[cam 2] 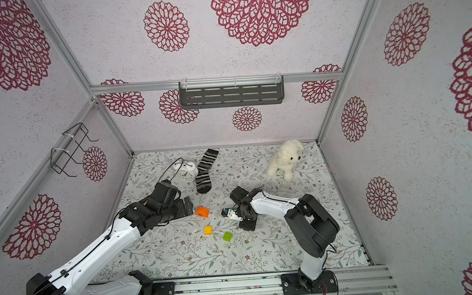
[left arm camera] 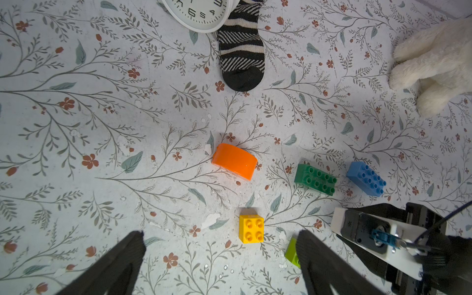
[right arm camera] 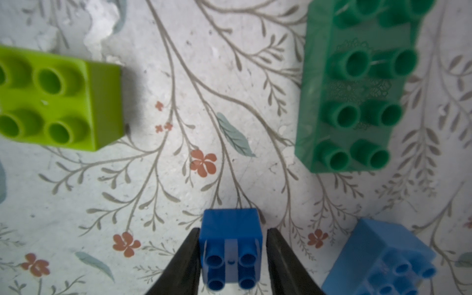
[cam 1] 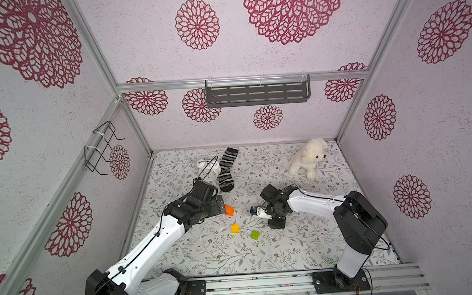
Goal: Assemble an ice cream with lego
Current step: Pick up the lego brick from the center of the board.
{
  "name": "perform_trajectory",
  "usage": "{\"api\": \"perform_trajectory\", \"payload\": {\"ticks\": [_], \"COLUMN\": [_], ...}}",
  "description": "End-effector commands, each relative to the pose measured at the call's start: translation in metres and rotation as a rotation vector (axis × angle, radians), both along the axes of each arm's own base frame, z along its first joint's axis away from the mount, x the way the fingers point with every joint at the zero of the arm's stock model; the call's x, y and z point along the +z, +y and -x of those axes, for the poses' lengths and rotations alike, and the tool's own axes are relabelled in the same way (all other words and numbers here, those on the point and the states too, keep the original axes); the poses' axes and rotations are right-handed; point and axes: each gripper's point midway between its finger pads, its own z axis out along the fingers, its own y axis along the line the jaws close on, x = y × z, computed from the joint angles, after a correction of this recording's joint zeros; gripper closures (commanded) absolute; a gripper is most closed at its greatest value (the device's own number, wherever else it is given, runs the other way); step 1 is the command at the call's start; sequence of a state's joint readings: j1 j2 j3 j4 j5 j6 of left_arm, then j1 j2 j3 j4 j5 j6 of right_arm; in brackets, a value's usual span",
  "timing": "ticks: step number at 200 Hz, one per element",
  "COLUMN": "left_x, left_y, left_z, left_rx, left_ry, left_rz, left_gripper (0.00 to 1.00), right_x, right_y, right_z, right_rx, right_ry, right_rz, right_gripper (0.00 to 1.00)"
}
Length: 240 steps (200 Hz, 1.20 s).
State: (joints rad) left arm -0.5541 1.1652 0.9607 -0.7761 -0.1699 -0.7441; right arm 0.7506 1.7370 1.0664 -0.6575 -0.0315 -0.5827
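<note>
The lego lies loose on the flowered table. In the left wrist view an orange half-round brick point(left arm camera: 234, 161) lies ahead, with a yellow square one point(left arm camera: 251, 228), a dark green long one point(left arm camera: 315, 178) and a light blue long one point(left arm camera: 366, 178) around it. A lime brick point(left arm camera: 291, 251) shows partly behind one finger. My left gripper point(left arm camera: 219, 233) is open and holds nothing; in a top view it hangs beside the orange brick point(cam 1: 229, 209). My right gripper point(right arm camera: 233, 231) is closing on a blue square brick point(right arm camera: 231, 222), studs toward the camera, between the lime brick point(right arm camera: 58, 102) and the dark green brick point(right arm camera: 357, 89). No assembled ice cream is in view.
A white alarm clock point(cam 1: 209, 169) and a striped sock point(cam 1: 227, 168) lie behind the left arm. A white plush dog point(cam 1: 308, 157) stands at the back right. A grey shelf point(cam 1: 256, 93) hangs on the back wall and a wire rack point(cam 1: 103, 148) on the left wall.
</note>
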Motion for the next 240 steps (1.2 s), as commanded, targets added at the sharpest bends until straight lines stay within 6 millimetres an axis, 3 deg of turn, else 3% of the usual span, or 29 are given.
{"api": "perform_trajectory", "payload": {"ticks": [1, 49, 77, 117, 192, 240], "left_x": [0.009, 0.008, 0.008, 0.012, 0.014, 0.013], "left_y": [-0.001, -0.001, -0.002, -0.001, 0.001, 0.007], "left_z": [0.0, 0.001, 0.001, 0.001, -0.001, -0.002], "left_rx": [-0.013, -0.012, -0.014, -0.013, -0.035, -0.035], "left_ry": [-0.022, -0.019, -0.021, -0.031, -0.035, -0.008], "left_rz": [-0.001, 0.0, 0.002, 0.005, -0.031, -0.039], "left_gripper": [0.02, 0.02, 0.02, 0.02, 0.02, 0.02], "right_x": [0.011, 0.01, 0.01, 0.013, 0.051, 0.07], "right_y": [0.0, 0.0, 0.0, 0.001, 0.0, 0.029], "right_z": [0.004, 0.006, 0.009, 0.006, 0.001, 0.025], "right_rx": [-0.012, -0.01, -0.007, -0.041, -0.257, -0.302], "right_ry": [0.008, 0.02, 0.037, 0.019, -0.105, -0.111], "right_rz": [-0.017, -0.019, -0.025, -0.036, -0.011, -0.039], "right_gripper": [0.57, 0.62, 0.72, 0.73, 0.73, 0.73]}}
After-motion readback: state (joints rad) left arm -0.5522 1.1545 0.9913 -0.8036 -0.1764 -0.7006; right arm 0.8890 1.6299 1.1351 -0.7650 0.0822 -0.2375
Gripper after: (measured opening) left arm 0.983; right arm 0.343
